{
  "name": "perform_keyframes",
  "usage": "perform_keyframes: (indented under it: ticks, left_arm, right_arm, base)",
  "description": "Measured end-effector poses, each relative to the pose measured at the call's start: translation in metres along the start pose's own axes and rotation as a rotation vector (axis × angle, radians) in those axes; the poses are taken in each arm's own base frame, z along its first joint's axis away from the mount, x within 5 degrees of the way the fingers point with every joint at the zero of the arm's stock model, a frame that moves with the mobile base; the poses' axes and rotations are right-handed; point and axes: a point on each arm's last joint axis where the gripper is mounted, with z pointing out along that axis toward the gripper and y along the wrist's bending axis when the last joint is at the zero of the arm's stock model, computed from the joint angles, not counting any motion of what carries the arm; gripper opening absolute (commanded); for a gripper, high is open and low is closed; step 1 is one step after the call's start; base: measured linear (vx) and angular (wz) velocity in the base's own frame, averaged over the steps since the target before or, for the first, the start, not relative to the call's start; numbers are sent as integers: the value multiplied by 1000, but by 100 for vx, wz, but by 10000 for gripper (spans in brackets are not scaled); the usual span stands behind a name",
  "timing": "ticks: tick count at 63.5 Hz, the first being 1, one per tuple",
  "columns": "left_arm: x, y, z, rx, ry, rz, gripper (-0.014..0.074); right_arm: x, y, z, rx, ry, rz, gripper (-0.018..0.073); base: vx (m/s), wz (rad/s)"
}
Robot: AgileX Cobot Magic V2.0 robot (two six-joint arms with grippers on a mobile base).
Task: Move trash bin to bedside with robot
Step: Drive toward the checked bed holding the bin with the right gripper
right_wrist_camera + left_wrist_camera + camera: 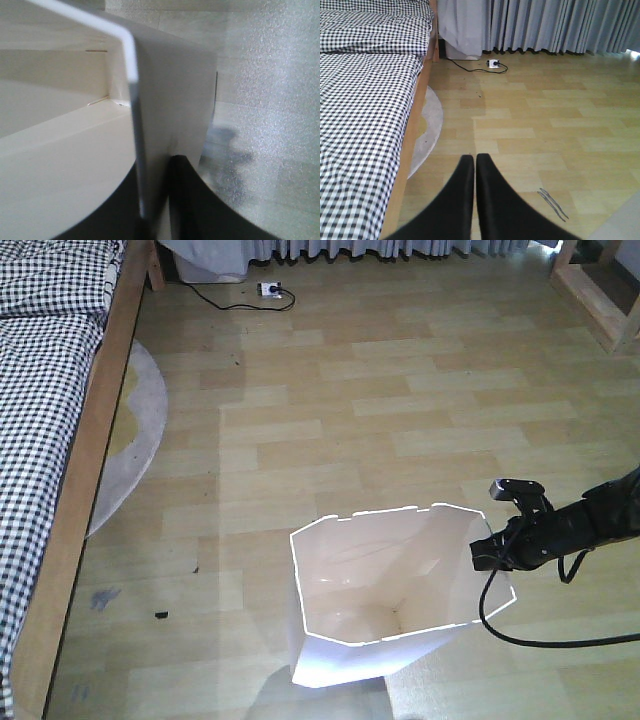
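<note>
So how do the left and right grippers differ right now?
The left gripper is shut on nothing, fingers pressed together above bare floor beside the bed; the right gripper is shut on the trash bin wall, one finger inside, one outside. The left gripper is outside the front view; the right gripper shows there at the rim. Both have black fingers.

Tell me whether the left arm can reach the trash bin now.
Probably not yet: the left gripper, fingers shut, faces floor beside the bed, only a bit of the trash bin in its view. The right gripper grips its wall.
</note>
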Motion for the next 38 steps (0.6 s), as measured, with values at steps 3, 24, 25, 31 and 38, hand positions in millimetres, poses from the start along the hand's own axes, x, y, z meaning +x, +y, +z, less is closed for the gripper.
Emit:
perform_keyframes:
  ticks: [3,24,25,31,38]
  left_arm:
    - [0,0,0,0,0,0,-6]
    - [0,0,0,0,0,0,-6]
    - [0,0,0,0,0,0,-6]
    - [0,0,0,0,0,0,-6]
    - [0,0,0,0,0,0,-6]
  right_arm:
    - [0,0,0,0,0,0,-5]
    - [0,0,0,0,0,0,-5]
    - [0,0,0,0,0,0,-5]
    - [0,0,0,0,0,0,-5]
    - [0,0,0,0,0,0,-5]
  base:
    - [28,3]
    - [27,3]
    - [25,3]
    - [25,2]
    - [24,1]
